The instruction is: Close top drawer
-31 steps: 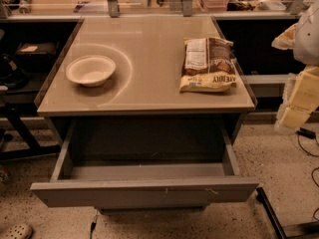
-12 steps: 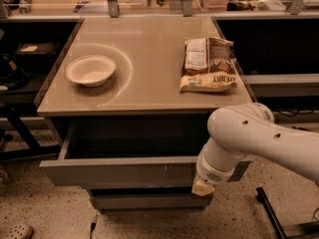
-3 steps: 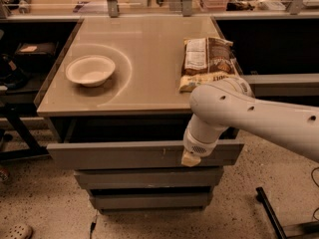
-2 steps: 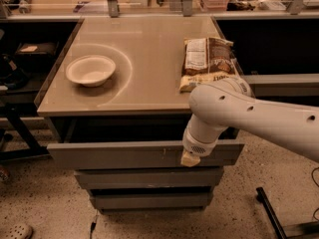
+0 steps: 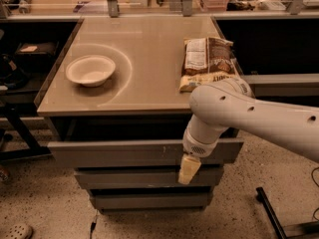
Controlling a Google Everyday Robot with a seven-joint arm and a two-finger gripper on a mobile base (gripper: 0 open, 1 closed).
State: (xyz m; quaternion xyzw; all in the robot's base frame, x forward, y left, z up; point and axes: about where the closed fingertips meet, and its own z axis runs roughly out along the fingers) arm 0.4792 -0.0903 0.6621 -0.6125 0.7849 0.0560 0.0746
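The top drawer is a wide grey metal drawer with a long flat scratched front, sticking out only a little from under the tabletop. A dark gap shows above it. My gripper hangs from the white arm, its pale tip right in front of the drawer front's right part, over its lower edge.
A white bowl sits at the tabletop's left. A brown chip bag lies at its right. Two narrower grey drawer fronts are below the top drawer. A dark stand leg is on the floor at right.
The drawer was wide open ten seconds ago and has been pushed nearly shut. Over the last second the arm and drawer have barely moved.
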